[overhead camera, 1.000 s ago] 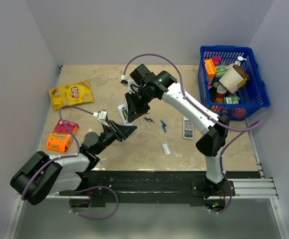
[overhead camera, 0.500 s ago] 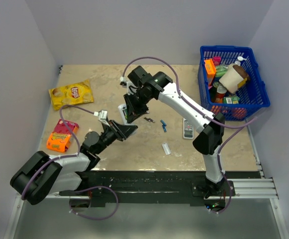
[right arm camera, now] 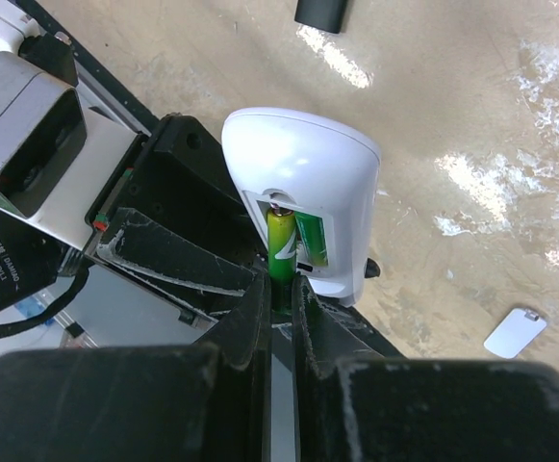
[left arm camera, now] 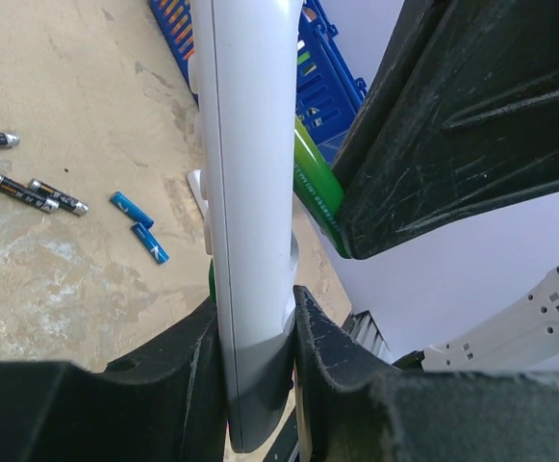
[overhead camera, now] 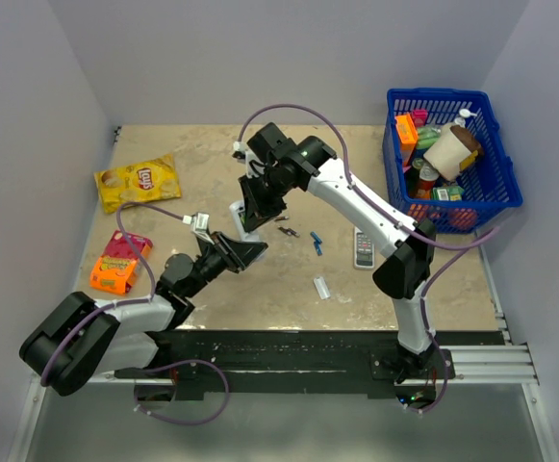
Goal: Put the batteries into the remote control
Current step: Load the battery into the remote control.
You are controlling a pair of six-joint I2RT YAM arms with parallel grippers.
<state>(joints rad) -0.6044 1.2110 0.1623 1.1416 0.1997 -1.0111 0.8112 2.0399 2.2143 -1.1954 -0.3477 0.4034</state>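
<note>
The slim white remote control (left arm camera: 250, 173) stands on end, clamped at its lower end by my left gripper (left arm camera: 255, 303). In the right wrist view its back (right arm camera: 303, 164) is open. One green battery (right arm camera: 311, 241) sits in the compartment. My right gripper (right arm camera: 280, 281) is shut on the second green battery (right arm camera: 280, 241), whose upper end is inside the compartment beside the first. That battery also shows in the left wrist view (left arm camera: 316, 188), against the remote. From above, the two grippers meet at the remote (overhead camera: 240, 218), left (overhead camera: 250, 248) below, right (overhead camera: 253, 214) above.
The white back cover (overhead camera: 322, 287) lies on the table. Two blue cells (overhead camera: 316, 243) and dark cells (overhead camera: 287, 231) lie near the middle. A grey-white remote (overhead camera: 364, 247) lies to the right. A blue basket (overhead camera: 452, 154), a chips bag (overhead camera: 137, 180) and an orange box (overhead camera: 118, 262) stand further off.
My right wrist has shifted slightly left and further from the bases over the remote. The left arm and the remote have held still.
</note>
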